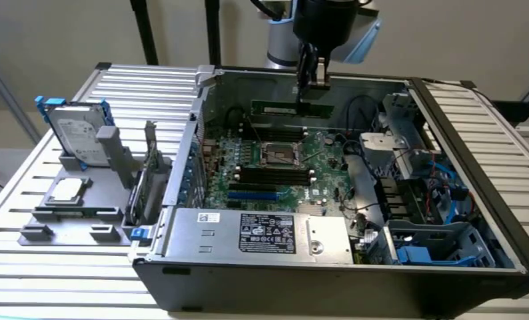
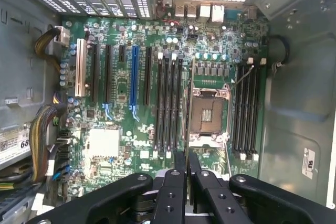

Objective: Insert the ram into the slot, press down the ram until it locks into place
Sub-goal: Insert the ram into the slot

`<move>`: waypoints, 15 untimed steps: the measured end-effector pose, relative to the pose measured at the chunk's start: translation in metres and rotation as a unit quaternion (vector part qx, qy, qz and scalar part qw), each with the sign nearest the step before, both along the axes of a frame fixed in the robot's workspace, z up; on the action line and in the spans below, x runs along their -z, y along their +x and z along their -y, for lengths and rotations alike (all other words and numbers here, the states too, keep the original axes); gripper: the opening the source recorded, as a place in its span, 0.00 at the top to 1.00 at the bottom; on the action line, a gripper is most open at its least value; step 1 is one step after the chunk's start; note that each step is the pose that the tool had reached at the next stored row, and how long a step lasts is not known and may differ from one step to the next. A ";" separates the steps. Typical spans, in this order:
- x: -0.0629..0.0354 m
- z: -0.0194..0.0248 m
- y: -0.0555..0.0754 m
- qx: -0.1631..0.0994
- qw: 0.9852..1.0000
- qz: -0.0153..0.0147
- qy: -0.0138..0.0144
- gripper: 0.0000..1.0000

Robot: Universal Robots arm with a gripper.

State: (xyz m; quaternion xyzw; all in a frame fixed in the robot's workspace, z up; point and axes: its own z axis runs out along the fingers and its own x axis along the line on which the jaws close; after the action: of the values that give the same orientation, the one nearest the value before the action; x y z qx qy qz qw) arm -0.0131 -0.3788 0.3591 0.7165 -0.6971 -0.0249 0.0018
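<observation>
We see the gripper (image 1: 303,99) clamped on the ram (image 1: 274,107), its fingers pinched on the stick partway along its length. The ram hangs over the far part of the motherboard (image 1: 327,157), near the back wall of the open case (image 1: 478,133) (raised above the board, not seated). Its long axis runs level from the exterior view's left to its right, parallel to the black memory slots (image 1: 274,175) lying nearer the camera.

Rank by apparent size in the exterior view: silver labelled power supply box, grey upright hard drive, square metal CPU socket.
1. Silver power supply box
2. Grey hard drive
3. Metal CPU socket; farther back, yet plainly smallest.
</observation>
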 end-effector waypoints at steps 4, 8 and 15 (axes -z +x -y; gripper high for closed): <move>0.0054 0.0053 -0.004 0.000 1.000 0.000 -0.001 0.87; 0.0107 0.0113 -0.008 0.000 1.000 0.000 -0.001 0.87; 0.0195 0.0176 -0.014 0.000 1.000 0.000 -0.005 0.87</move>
State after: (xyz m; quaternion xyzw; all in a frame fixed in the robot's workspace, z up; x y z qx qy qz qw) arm -0.0268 -0.3964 0.3396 0.7165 -0.6973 -0.0216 0.0052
